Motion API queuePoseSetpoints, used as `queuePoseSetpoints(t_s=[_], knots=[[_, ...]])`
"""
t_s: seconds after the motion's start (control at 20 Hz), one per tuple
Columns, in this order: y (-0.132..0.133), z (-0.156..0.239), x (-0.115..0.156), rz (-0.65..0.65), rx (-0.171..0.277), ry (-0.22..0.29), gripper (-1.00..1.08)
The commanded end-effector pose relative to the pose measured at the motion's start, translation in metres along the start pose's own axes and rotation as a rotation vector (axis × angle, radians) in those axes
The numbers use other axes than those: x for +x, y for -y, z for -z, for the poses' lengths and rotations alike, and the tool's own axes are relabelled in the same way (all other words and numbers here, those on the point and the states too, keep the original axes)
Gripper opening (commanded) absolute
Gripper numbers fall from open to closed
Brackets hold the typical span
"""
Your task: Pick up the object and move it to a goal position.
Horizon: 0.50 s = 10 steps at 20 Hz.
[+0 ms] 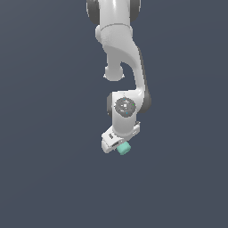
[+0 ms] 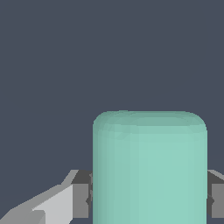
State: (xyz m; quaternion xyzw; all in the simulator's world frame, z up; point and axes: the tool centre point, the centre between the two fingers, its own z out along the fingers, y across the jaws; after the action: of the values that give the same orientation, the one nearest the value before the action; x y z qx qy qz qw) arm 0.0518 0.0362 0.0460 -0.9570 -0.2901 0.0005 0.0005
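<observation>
The teal cylinder [image 2: 149, 168] sat between the two fingers [image 2: 80, 200] of the white claw [image 1: 116, 145], pads pressed against its sides; the claw was clenched on it. In the exterior view the cylinder [image 1: 124, 148] stuck out past the claw's tip toward that view's right, below the arm's wrist joint [image 1: 125, 107]. The background was a flat dark grey throughout, with no tabletop edge, shadow or goal marker to be made out, so whether the cylinder hung in the air or rested on something could not be told. Judged step: carrying to the goal. To do it well, squeeze should stay constant, since the cylinder is smooth and plain and could slip or twist between flat pads. Wrist should keep one attitude, travel should be slow and even, no sudden stops, and release should come only once over the goal.
</observation>
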Motion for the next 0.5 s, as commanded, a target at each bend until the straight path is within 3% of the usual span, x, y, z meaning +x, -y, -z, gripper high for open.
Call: queuePoseSetpoints(t_s=[0.0, 0.45], knots=[[-0.015, 0.006, -0.005, -0.002, -0.001, -0.001, -1.00], [-0.096, 0.036, -0.033, -0.002, -0.001, -0.001, -1.00]])
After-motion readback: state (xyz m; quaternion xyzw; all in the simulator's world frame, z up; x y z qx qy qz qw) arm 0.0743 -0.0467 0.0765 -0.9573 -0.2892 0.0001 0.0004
